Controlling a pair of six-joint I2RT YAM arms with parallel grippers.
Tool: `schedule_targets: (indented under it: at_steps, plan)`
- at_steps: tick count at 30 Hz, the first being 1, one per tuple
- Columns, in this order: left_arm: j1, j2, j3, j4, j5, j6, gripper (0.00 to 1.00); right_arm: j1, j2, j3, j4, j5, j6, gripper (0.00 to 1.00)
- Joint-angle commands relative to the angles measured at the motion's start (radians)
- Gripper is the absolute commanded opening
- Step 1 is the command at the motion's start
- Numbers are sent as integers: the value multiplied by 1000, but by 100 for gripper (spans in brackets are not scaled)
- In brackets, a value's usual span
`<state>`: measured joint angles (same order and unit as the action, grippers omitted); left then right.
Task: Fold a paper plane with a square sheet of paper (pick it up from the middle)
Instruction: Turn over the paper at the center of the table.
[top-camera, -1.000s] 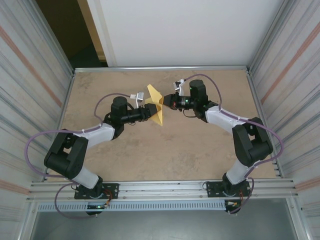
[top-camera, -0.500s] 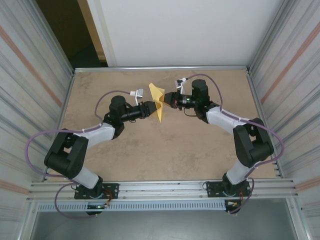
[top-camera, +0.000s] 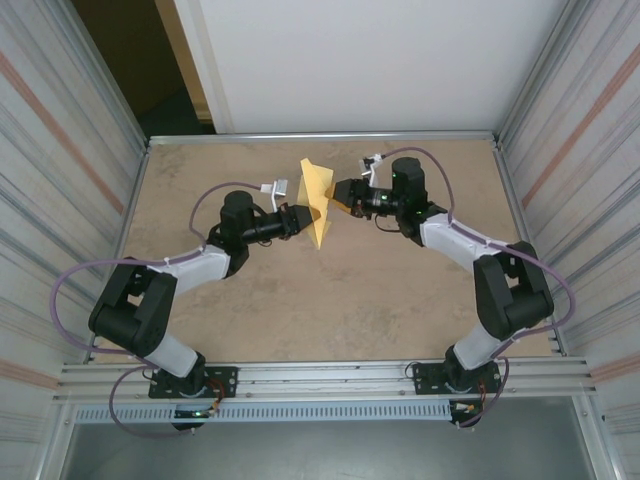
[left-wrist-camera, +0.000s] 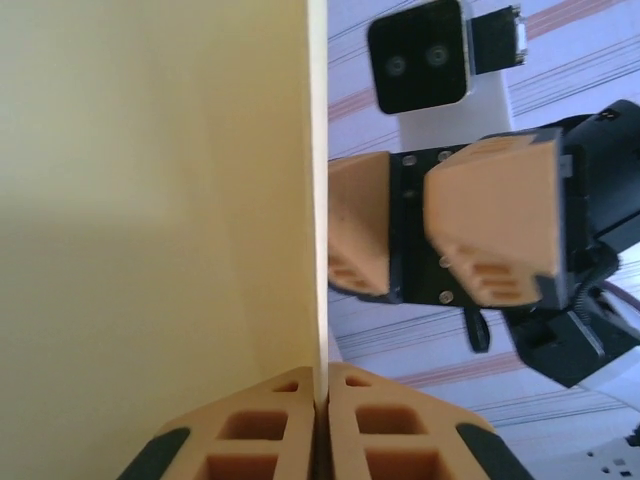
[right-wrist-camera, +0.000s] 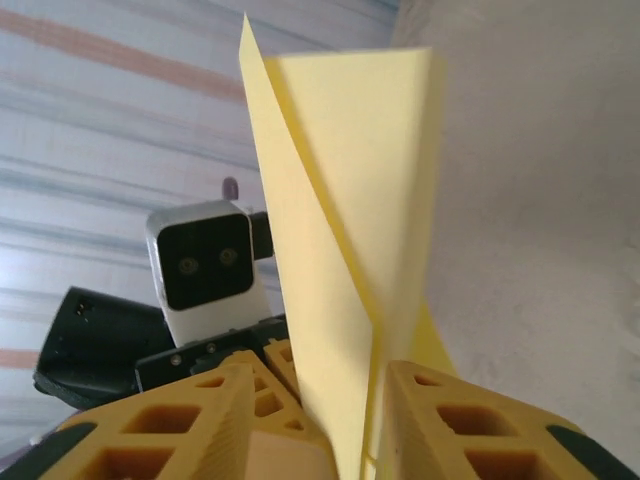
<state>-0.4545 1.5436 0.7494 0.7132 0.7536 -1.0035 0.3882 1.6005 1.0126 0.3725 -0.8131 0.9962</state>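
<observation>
Arms (top-camera: 205, 262) nose to nose, left fingers (left-wrist-camera: 262, 438) pinching upright paper (top-camera: 316, 200), right fingers (right-wrist-camera: 470, 432) parted astride it.

yellow paper (top-camera: 316, 203) — thin, matt, sharply creased; tabletop (top-camera: 330, 300) dull, mottled, stone-like; arm casings (top-camera: 140, 315) smooth black plastic with a slight sheen.

Robot lab test cell: striped fabric side walls (top-camera: 60, 150), aluminium mounting rail (top-camera: 330, 378), stone-look tabletop (top-camera: 330, 300).
</observation>
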Motion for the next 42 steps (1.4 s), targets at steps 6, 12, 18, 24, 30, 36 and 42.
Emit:
schedule_targets:
  at_steps: [6,12,18,24,30,36,42]
  plan:
    - [-3,-93,151,-553,-164,345,10,-107,-174,-57,-320,176,-213,57]
    - [-45,-71,368,-1069,-541,627,10,-141,-259,-71,-484,338,-325,63]
    - [-153,67,592,-1395,-1072,754,9,-162,-298,-82,-558,415,-361,63]
    - [-233,263,747,-1552,-1390,810,9,-181,-313,-104,-576,438,-355,63]
    - [-284,494,878,-1698,-1582,787,10,-198,-321,-119,-592,446,-352,62]
    - [-321,674,948,-1748,-1626,796,10,-206,-317,-132,-589,436,-344,62]
    - [-335,746,991,-1749,-1572,793,12,-209,-303,-136,-572,413,-335,62]
